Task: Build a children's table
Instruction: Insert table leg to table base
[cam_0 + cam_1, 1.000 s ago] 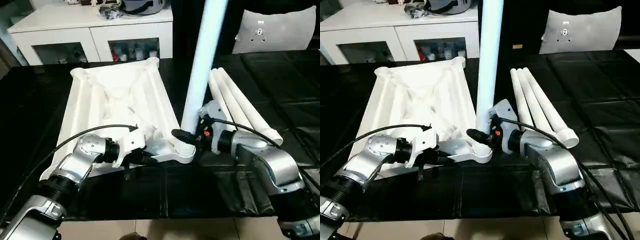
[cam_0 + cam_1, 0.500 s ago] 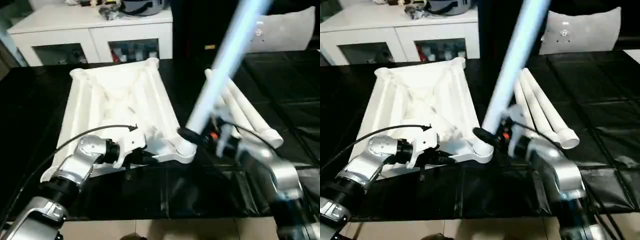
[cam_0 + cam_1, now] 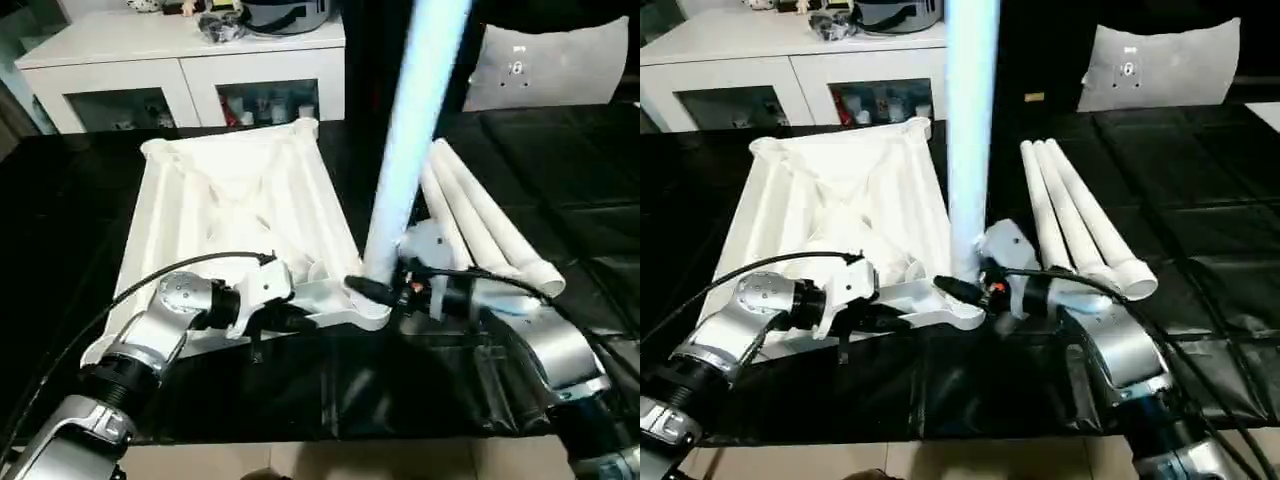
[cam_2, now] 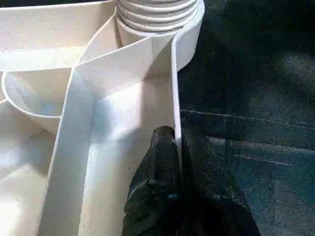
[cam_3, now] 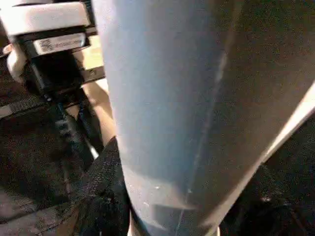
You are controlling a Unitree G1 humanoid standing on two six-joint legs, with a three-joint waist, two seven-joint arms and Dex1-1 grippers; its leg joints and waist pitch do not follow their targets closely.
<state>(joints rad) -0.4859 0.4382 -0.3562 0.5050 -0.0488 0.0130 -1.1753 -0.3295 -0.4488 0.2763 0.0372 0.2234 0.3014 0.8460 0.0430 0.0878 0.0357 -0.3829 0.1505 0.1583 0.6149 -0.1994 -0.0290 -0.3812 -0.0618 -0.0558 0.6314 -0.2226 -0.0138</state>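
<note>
Your left gripper [image 4: 174,147] is pinched together on the thin near rim of the tabletop [image 3: 235,205]: 1 black finger [image 4: 160,162] sits inside the wall, the other outside it, just short of the ribbed corner socket [image 4: 157,14]. From the head views, that arm lies low along the near edge of the top.

Your right gripper [image 3: 385,290] is clamped on the foot of leg 1 [image 3: 410,130], its fingers held about half apart by the tube's width. The right wrist view has the tube close across the frame, with a black finger [image 5: 106,196] against its side. The leg stands nearly upright, leaning slightly, its base at the near right corner socket [image 3: 365,310] of the top. You cannot tell whether it is fully seated.

The top lies upside down on the black mat [image 3: 560,170], ribs up, long axis running away from you. 3 more legs [image 3: 480,225] lie side by side on the mat, just right of the upright one.

Behind the mat stands a white cabinet [image 3: 190,60] with clutter on it. A grey cushion [image 3: 550,65] sits at far right.
</note>
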